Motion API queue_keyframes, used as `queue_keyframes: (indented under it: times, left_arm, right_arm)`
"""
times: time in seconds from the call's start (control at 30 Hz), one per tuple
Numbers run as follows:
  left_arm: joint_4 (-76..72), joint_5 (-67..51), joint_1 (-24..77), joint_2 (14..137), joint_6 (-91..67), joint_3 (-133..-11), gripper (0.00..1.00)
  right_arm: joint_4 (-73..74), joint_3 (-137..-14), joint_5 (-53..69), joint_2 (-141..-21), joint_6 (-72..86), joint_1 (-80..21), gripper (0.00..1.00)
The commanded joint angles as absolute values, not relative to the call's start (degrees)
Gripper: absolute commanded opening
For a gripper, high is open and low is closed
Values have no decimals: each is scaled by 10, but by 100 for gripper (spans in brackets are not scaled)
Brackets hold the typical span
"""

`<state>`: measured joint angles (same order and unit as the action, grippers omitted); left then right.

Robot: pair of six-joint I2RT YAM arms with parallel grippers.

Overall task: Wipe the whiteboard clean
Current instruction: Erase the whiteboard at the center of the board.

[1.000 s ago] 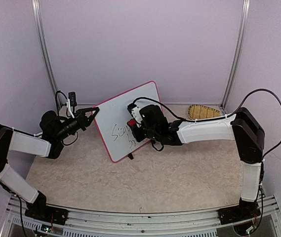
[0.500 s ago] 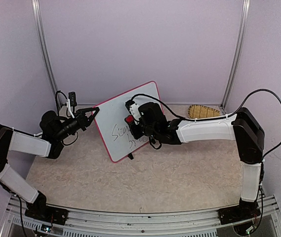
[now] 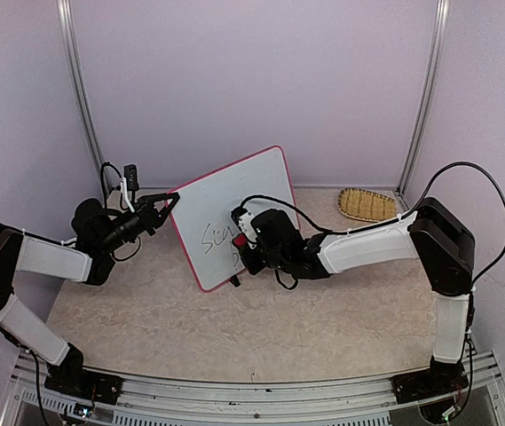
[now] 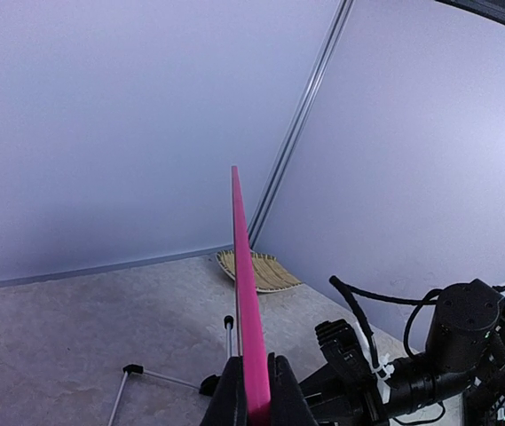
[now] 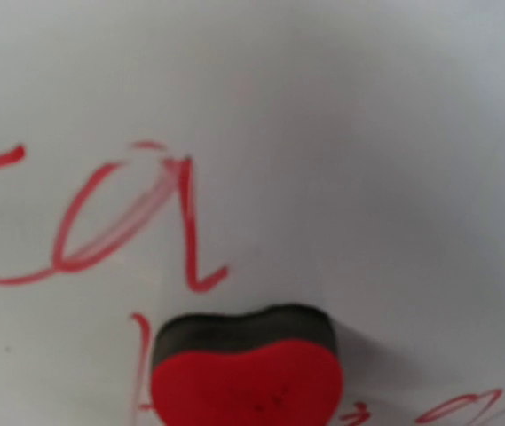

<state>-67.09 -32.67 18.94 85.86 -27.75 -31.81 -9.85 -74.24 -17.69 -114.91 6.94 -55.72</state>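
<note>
Whiteboard (image 3: 243, 191) edge inside left end effector (image 3: 172, 198)

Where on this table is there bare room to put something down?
Bare: the wide stretch of table from the whiteboard to the near edge. Crowded: round the whiteboard, where the left arm and right arm meet it, and the far right corner, taken by the basket.
</note>
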Motion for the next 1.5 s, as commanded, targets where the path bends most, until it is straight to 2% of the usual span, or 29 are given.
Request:
queue_keyframes:
  times: [0.0, 0.43, 0.63, 1.47]
  left_arm:
    - [-628, -390, 206, 865, -252, -316, 0]
    - [-616, -382, 206, 864, -248, -320, 0]
    - [-613, -381, 206, 864, -248, -321, 0]
    - [-613, -382, 206, 870, -247, -323, 0]
  right_arm:
    - [-108, -742, -181, -1146, 79, -560, 17]
    - [-77, -861, -201, -1166, 36, -564, 18]
    - [-75, -874, -199, -1164, 28, -564, 17]
    - [-90, -752, -181, -1165, 71, -565, 17]
